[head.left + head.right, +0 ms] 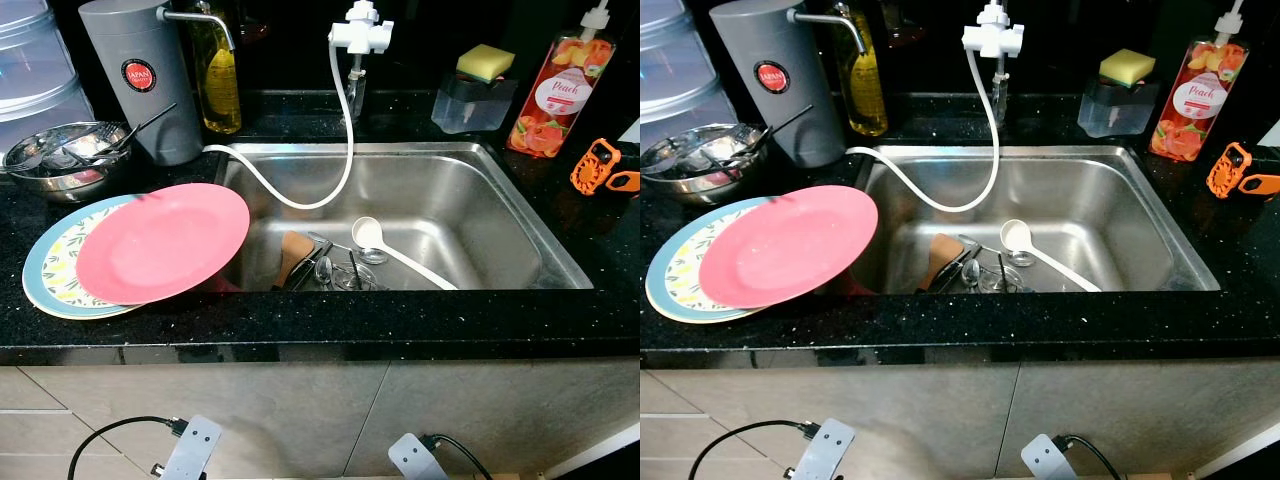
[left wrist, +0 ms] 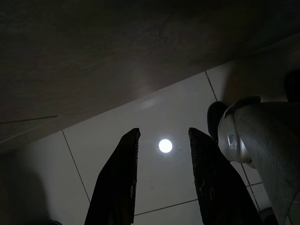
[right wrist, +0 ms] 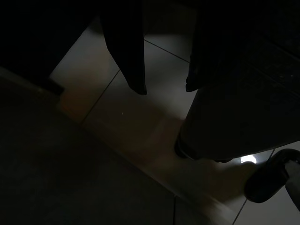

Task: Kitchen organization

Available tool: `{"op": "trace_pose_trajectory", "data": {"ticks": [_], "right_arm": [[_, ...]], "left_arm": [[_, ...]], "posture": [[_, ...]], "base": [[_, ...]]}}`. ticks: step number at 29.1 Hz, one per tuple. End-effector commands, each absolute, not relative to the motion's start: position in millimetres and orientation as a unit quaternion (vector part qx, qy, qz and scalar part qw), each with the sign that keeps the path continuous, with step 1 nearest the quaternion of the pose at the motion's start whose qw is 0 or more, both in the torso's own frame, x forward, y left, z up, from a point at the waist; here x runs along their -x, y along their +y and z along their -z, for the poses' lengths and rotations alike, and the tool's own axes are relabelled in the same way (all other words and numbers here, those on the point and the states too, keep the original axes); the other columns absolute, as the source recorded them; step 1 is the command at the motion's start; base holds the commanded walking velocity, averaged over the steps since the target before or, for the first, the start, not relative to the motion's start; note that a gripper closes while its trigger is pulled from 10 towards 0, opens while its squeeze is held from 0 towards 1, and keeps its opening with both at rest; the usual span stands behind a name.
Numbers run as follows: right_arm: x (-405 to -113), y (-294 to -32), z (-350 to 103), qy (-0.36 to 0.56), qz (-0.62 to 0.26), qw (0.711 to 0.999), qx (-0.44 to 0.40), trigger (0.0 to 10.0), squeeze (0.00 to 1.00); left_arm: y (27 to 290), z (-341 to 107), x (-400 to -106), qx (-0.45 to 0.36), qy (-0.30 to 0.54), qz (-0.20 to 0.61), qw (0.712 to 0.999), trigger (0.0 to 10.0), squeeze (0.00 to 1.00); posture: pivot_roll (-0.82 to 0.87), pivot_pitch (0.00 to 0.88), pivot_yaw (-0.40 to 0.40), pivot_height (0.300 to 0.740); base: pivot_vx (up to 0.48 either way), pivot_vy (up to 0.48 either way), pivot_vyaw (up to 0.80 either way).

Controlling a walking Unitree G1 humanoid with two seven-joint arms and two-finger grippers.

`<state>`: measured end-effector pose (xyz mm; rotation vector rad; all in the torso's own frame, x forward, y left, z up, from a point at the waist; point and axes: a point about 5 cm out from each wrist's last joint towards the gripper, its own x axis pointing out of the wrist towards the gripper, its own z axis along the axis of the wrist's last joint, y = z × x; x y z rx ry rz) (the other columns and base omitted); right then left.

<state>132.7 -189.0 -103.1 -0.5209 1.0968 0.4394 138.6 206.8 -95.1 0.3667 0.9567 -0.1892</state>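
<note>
Facing a steel sink (image 1: 520,225) set in a black speckled tabletop (image 1: 300,325). Down in the basin: a white ladle (image 1: 395,250), a wooden spatula (image 1: 293,255) and some small metal pieces heaped near the drain (image 1: 345,272), with a white hose (image 1: 335,150) looping in from the tap (image 1: 360,30). On the tabletop to the left: a pink plate (image 1: 160,243) stacked on a patterned plate (image 1: 50,265), its edge jutting over the sink rim. Behind them a metal bowl (image 1: 65,158) with cutlery, a grey canister (image 1: 140,75) and an oil bottle (image 1: 218,75). At the right rear a sponge (image 1: 485,62) on its holder, a peach soap bottle (image 1: 558,95) and an orange tool (image 1: 603,165).

Probably at the start, nothing yet picked up. Best to begin with the overhanging pink plate: approach from the sink side, pinch the free rim, lift level so the lower plate stays put. Risk of it sliding on the glossy surface.

Left gripper (image 2: 161,180) hanging low beside the cabinet, pointed at the tiled floor (image 2: 154,136), fingers parted, nothing between them. Right gripper (image 3: 164,79) likewise idle in shadow, fingers spread, holding nothing.
</note>
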Motion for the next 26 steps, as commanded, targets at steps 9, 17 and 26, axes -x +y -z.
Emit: {"op": "trace_pose_trajectory", "data": {"ticks": [9, 17, 26], "right_arm": [[-124.3, -188.7, 106.1, 0.523, -0.209, 0.79, 0.241, 10.0, 0.0], [-126.0, -187.3, 105.7, 0.52, -0.211, 0.792, 0.241, 10.0, 0.0], [-127.6, -187.9, 105.2, 0.52, -0.21, 0.791, 0.244, 10.0, 0.0]], "left_arm": [[211.7, 93.5, -140.7, -0.189, 0.456, 0.094, 0.865, 10.0, 0.0], [213.8, 93.2, -140.8, -0.192, 0.457, 0.096, 0.863, 10.0, 0.0], [215.3, 94.7, -137.7, -0.191, 0.467, 0.089, 0.859, 10.0, 0.0]], "posture": [[0.14, 0.0, -0.006, 0.74], [0.14, 0.0, -0.008, 0.74], [0.14, 0.0, -0.012, 0.74]], "base": [[0.0, 0.0, 0.0], [0.0, 0.0, 0.0], [0.0, 0.0, 0.0]]}}
